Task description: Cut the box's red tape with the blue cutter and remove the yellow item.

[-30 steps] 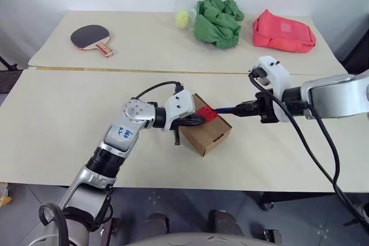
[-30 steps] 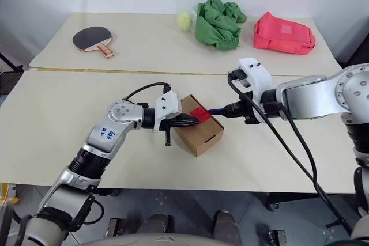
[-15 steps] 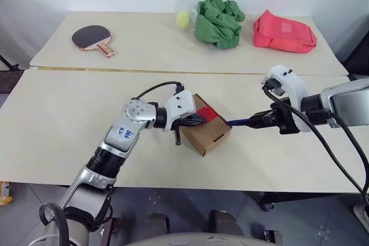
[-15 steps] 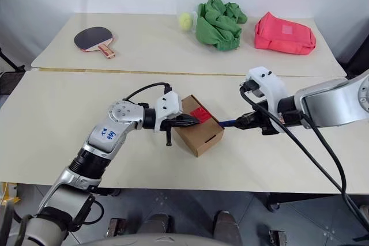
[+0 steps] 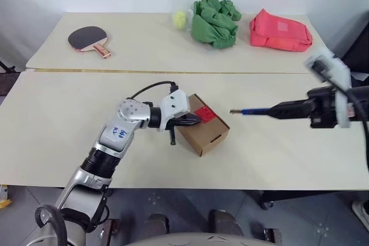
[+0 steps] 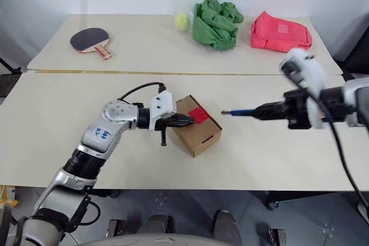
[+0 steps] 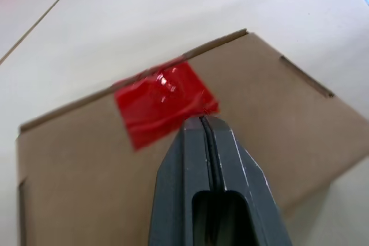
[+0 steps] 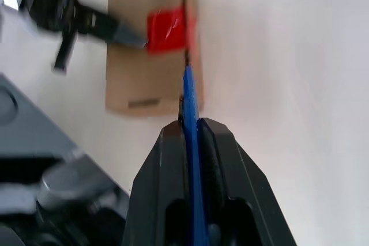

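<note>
A small brown cardboard box (image 5: 202, 131) sits closed on the pale, matt worktop (image 5: 69, 119), its flaps down and the yellow item it is said to hold nowhere in evidence, so the removal step is judged not yet begun. The red tape (image 5: 204, 114), a glossy, slightly wrinkled square, lies across the seam along the box's top edge; whether it has been slit cannot be made out from here, though from the left wrist view it looks whole. The left tool (image 5: 195, 120), its two black fingers pressed together with nothing between them, rests its tip on the box's top face at the edge of the tape, apparently steadying the carton. To the right of the box, well apart from it, the right tool (image 5: 281, 109) is clamped narrow on the blue cutter (image 5: 253, 110), a thin, smooth, pen-like stick held roughly level with its dark tip aimed back towards the box and clear of the cardboard. By this reading the cut is either unfinished or unconfirmed, and opening the flaps and lifting out the contents remain. Beyond the box, on the far worktop, lie a red-handled black paddle (image 5: 87, 40), a fuzzy yellow-green ball (image 5: 181, 19), a crumpled green cloth (image 5: 215, 21) and a soft pink-red pouch (image 5: 281, 30)
</note>
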Tool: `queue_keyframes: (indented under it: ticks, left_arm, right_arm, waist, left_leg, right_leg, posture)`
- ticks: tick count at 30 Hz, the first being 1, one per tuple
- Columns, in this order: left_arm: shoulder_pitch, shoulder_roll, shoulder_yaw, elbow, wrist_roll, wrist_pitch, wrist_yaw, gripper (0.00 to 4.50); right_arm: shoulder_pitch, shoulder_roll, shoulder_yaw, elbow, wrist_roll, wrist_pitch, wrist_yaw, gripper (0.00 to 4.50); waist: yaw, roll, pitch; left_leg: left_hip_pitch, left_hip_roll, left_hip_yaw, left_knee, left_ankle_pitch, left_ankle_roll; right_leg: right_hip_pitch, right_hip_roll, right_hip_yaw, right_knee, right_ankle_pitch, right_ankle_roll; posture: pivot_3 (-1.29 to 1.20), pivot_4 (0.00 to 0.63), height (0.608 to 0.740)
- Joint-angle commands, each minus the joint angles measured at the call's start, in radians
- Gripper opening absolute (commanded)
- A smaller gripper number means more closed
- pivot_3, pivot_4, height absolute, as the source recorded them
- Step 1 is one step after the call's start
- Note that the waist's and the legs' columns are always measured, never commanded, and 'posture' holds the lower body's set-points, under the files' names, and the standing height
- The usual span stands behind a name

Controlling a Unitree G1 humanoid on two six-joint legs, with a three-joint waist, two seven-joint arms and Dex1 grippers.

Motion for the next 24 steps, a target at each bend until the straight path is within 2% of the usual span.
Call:
queue_keyframes:
  ticks: [1, 3, 5, 7, 9, 13, 15, 18, 19, 20, 24]
  left_arm:
    - [0.032, 0.041, 0.020, 0.059, 0.009, -0.012, -0.024, 0.00]
    - [0.024, 0.042, 0.064, 0.044, -0.024, -0.041, -0.029, 0.00]
    - [0.029, 0.058, 0.133, -0.005, -0.090, -0.042, -0.049, 0.00]
    - [0.068, 0.100, 0.184, -0.058, -0.128, -0.018, -0.063, 0.00]
    - [0.126, 0.159, 0.214, -0.108, -0.148, 0.014, -0.084, 0.00]
    - [0.233, 0.252, 0.266, -0.180, -0.176, 0.055, -0.102, 0.00]
    - [0.274, 0.273, 0.288, -0.214, -0.186, 0.079, -0.089, 0.00]
    - [0.344, 0.289, 0.306, -0.275, -0.183, 0.111, -0.052, 0.00]
    - [0.355, 0.287, 0.305, -0.285, -0.180, 0.116, -0.044, 0.00]
    - [0.368, 0.278, 0.303, -0.307, -0.181, 0.128, -0.025, 0.00]
    - [0.398, 0.250, 0.297, -0.365, -0.190, 0.167, 0.029, 0.00]
  right_arm:
    - [0.102, 0.077, -0.194, 0.068, -0.126, -0.086, 0.116, 0.06]
    - [0.185, 0.151, -0.257, 0.084, -0.248, -0.173, 0.163, 0.06]
    - [0.318, 0.239, -0.250, 0.060, -0.538, -0.415, 0.281, 0.06]
    - [0.415, 0.319, -0.191, 0.095, -0.795, -0.660, 0.400, 0.06]
    - [0.448, 0.401, -0.144, 0.172, -0.961, -0.807, 0.446, 0.06]
    - [0.417, 0.572, -0.149, 0.327, -1.124, -0.993, 0.469, 0.06]
    - [0.408, 0.601, -0.136, 0.379, -1.213, -1.073, 0.499, 0.06]
    - [0.408, 0.626, -0.146, 0.450, -1.252, -1.079, 0.557, 0.06]
    - [0.406, 0.631, -0.159, 0.463, -1.250, -1.068, 0.568, 0.79]
    - [0.412, 0.623, -0.171, 0.476, -1.261, -1.084, 0.597, 1.02]
    - [0.428, 0.586, -0.205, 0.493, -1.310, -1.132, 0.684, 2.43]
  waist:
    - [0.000, 0.000, 0.000]
    - [0.002, 0.000, 0.000]
    - [0.003, -0.001, 0.001]
    - [0.002, -0.002, 0.002]
    - [-0.003, -0.002, 0.003]
    - [-0.022, 0.002, 0.005]
    - [-0.023, 0.004, 0.006]
    - [-0.022, 0.003, 0.006]
    - [-0.022, 0.003, 0.006]
    - [-0.022, 0.003, 0.006]
    - [-0.017, 0.004, 0.007]
  left_leg:
    - [0.000, 0.000, 0.000, 0.000, 0.000, 0.000]
    - [0.000, 0.000, 0.002, 0.000, 0.000, 0.000]
    - [0.000, 0.000, 0.002, 0.000, 0.000, 0.000]
    - [-0.001, 0.000, 0.002, 0.000, 0.000, 0.000]
    - [-0.003, -0.001, 0.003, 0.000, 0.000, -0.001]
    - [-0.003, -0.001, 0.005, -0.001, 0.000, -0.001]
    - [-0.003, -0.001, 0.005, -0.001, 0.000, -0.001]
    - [-0.002, -0.001, 0.005, 0.000, 0.001, -0.002]
    - [-0.001, -0.001, 0.005, 0.000, 0.001, -0.002]
    - [0.000, -0.001, 0.005, 0.000, 0.000, -0.002]
    - [0.000, -0.001, 0.005, 0.000, 0.000, -0.001]
  right_leg:
    - [0.000, 0.000, 0.000, 0.000, 0.000, 0.000]
    - [-0.001, 0.000, 0.002, 0.001, 0.000, 0.001]
    - [-0.002, 0.000, 0.002, 0.002, 0.000, 0.001]
    - [-0.002, 0.001, 0.002, 0.002, 0.001, 0.001]
    - [-0.005, 0.000, 0.003, 0.004, 0.002, 0.003]
    - [-0.005, -0.001, 0.004, 0.002, 0.002, 0.003]
    - [-0.005, -0.001, 0.004, 0.002, 0.002, 0.004]
    - [-0.003, -0.001, 0.004, 0.002, 0.003, 0.004]
    - [-0.002, -0.001, 0.004, 0.001, 0.003, 0.004]
    - [-0.001, -0.001, 0.004, 0.001, 0.003, 0.004]
    - [-0.001, -0.001, 0.004, 0.001, 0.003, 0.004]
  posture:
    - [0.00, 0.150, 0.740]
    - [0.00, 0.150, 0.740]
    - [0.00, 0.150, 0.740]
    - [0.00, 0.150, 0.740]
    - [0.00, 0.150, 0.740]
    - [0.00, 0.150, 0.740]
    - [0.00, 0.150, 0.740]
    - [0.00, 0.150, 0.740]
    - [0.00, 0.150, 0.740]
    - [0.00, 0.150, 0.740]
    - [0.00, 0.150, 0.740]
